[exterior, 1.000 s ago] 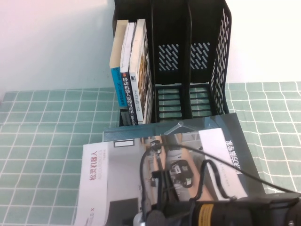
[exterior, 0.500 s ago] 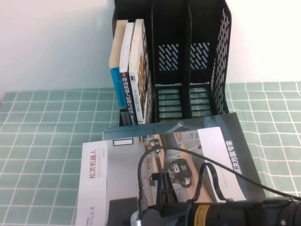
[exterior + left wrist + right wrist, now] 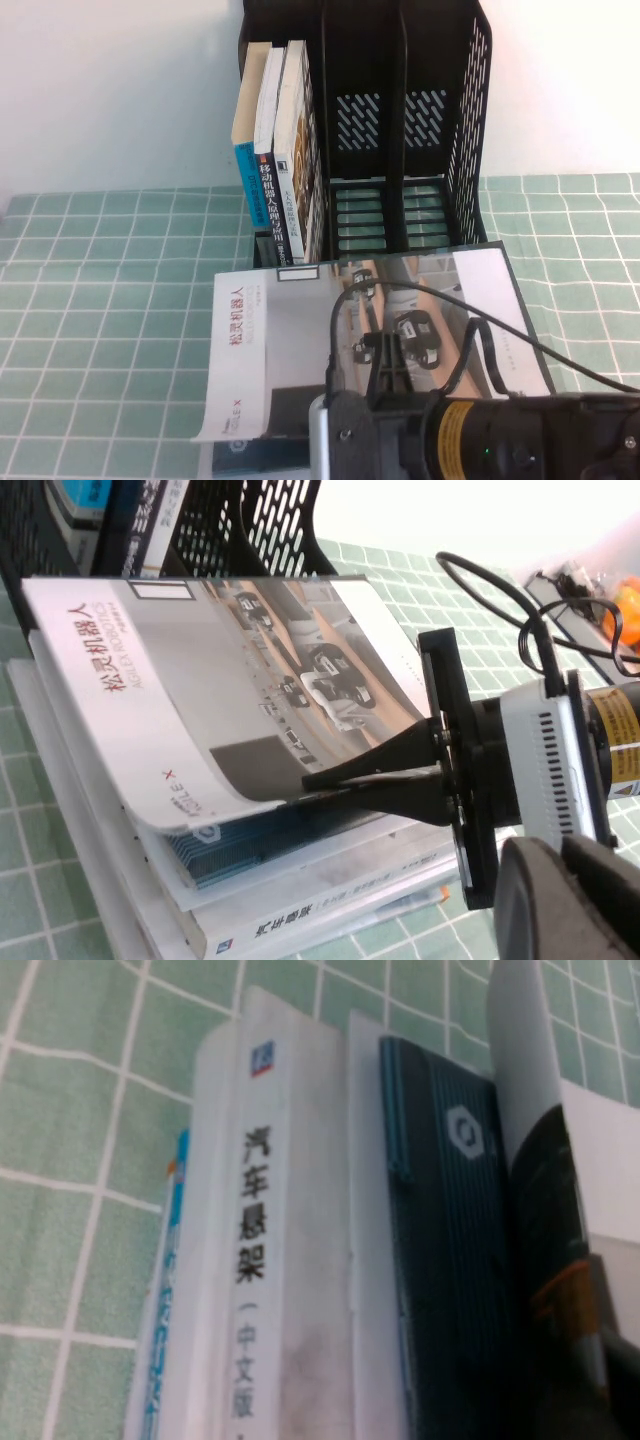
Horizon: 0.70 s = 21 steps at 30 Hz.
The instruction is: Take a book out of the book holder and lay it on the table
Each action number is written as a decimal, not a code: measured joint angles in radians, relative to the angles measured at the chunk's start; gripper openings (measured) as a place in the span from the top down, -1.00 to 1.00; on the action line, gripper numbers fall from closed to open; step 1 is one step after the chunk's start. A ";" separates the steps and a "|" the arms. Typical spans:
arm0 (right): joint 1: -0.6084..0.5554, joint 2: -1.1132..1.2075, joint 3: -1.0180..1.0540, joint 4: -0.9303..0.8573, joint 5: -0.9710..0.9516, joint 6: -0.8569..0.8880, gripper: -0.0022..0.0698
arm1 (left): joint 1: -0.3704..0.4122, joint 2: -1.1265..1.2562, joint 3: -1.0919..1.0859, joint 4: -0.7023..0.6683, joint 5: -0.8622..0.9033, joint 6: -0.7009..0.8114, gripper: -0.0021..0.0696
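Observation:
The book (image 3: 290, 350), white and grey with a red title, lies face up in front of the book holder (image 3: 400, 150) on a stack of other books on the table (image 3: 100, 300). My right gripper (image 3: 385, 365) is shut on the book's near edge. In the left wrist view its black fingers (image 3: 330, 780) pinch the curled cover (image 3: 200, 670) slightly above the stack. The right wrist view shows the cover's edge (image 3: 545, 1190). My left gripper (image 3: 565, 880) is higher than the right one, holds nothing, and its grey fingers sit close together.
Several upright books (image 3: 280, 150) fill the holder's left compartment; the other two are empty. Under the book lie a dark blue book (image 3: 450, 1260) and a thick white book (image 3: 260, 1260). The right arm's cable (image 3: 480, 320) loops over the cover.
The book has moved right and toward the holder and dropped closer to the stack. My right gripper, still shut on it, has shifted right.

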State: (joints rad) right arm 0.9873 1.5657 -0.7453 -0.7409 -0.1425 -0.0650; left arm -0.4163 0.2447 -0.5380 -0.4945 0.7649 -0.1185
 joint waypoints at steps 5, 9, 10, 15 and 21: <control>-0.022 -0.002 0.002 0.008 -0.013 0.034 0.50 | 0.000 0.000 0.000 0.002 -0.013 -0.008 0.49; -0.023 -0.002 0.006 0.010 -0.045 0.087 0.05 | 0.000 0.000 0.000 0.022 -0.017 -0.014 0.06; -0.025 -0.004 0.006 0.010 -0.047 0.111 -0.03 | 0.000 0.000 0.000 0.029 -0.019 -0.014 -0.03; -0.025 -0.071 0.010 -0.030 -0.087 0.230 -0.12 | 0.000 0.000 0.000 0.114 -0.035 -0.010 -0.16; -0.023 -0.218 -0.040 -0.137 -0.263 0.184 0.39 | 0.000 0.000 0.000 0.345 -0.054 -0.027 0.45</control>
State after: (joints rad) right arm 0.9646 1.3472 -0.7850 -0.8776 -0.4052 0.1188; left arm -0.4163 0.2447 -0.5380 -0.1497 0.7109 -0.1456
